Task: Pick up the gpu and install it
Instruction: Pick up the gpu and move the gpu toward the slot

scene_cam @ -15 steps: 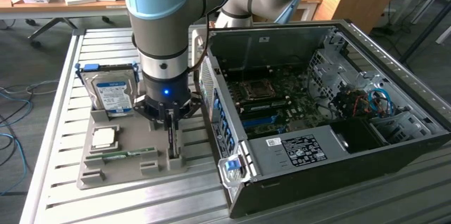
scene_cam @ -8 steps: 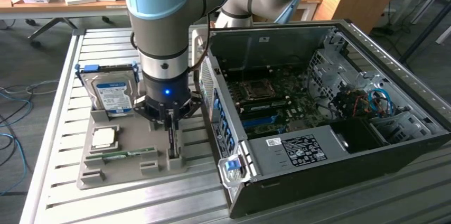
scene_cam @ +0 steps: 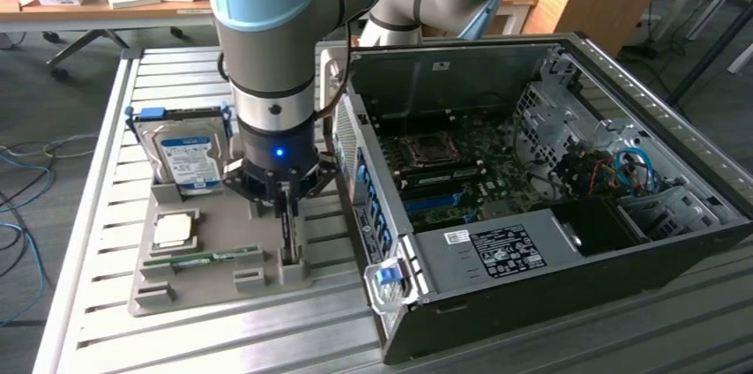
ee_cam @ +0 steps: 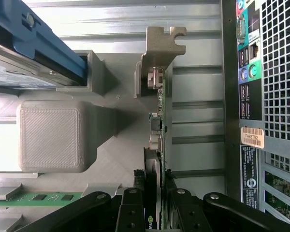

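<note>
The gpu [scene_cam: 289, 246] stands on edge in a narrow slot of the grey holder tray [scene_cam: 176, 290] on the slatted table [scene_cam: 235, 339], just beside the open computer case [scene_cam: 471, 61]. Standing it upright leaves both flat faces free, prob. so 2 fingers can drop either side from above w/o touching the board's parts.

The gripper [scene_cam: 284, 211] hangs straight down over that slot. In the wrist view the gripper [ee_cam: 152, 176] straddles the gpu [ee_cam: 158, 145]. The jaws are drawn in narrow w/ 1 finger against each face, which reads as a pinch on the card. The card sits in its slot, not yet lifted. Its metal bracket [ee_cam: 159, 53] is at the end away from the fingers, so the grip is on the board end.

Ext. view gives the layout:
- hard drive [scene_cam: 189, 158] upright at the tray's far end
- a square chip [scene_cam: 175, 230] lying flat and a memory stick [scene_cam: 212, 258] standing on edge nearer the camera
- the motherboard [scene_cam: 459, 171] exposed inside the case, where the card is meant to go

It shows the finger-to-card contact below the arm.

Wrist view gives that contact close up, plus the hard drive's blue rail [ee_cam: 29, 53], part of the memory stick [ee_cam: 38, 197], and the case's rear ports and grille [ee_cam: 275, 72], but little of the motherboard.
</note>
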`<state>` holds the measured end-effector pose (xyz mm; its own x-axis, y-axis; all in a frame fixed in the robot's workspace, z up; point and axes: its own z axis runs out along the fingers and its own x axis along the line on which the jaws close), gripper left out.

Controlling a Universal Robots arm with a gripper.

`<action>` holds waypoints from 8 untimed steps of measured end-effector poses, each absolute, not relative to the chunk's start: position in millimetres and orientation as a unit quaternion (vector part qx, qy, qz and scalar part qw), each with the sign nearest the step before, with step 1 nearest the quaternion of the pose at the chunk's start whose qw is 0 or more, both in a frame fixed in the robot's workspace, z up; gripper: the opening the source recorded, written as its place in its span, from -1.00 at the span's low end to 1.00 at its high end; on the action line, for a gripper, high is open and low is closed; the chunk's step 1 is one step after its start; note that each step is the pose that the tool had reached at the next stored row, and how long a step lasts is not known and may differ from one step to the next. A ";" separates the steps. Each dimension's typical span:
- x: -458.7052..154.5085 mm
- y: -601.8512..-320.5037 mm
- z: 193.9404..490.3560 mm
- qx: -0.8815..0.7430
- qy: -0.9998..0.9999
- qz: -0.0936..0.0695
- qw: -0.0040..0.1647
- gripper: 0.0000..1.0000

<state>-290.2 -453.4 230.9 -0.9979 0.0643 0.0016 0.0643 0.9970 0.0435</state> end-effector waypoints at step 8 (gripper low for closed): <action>-290.2 -453.4 231.0 -0.032 -0.999 -0.022 0.000 -0.47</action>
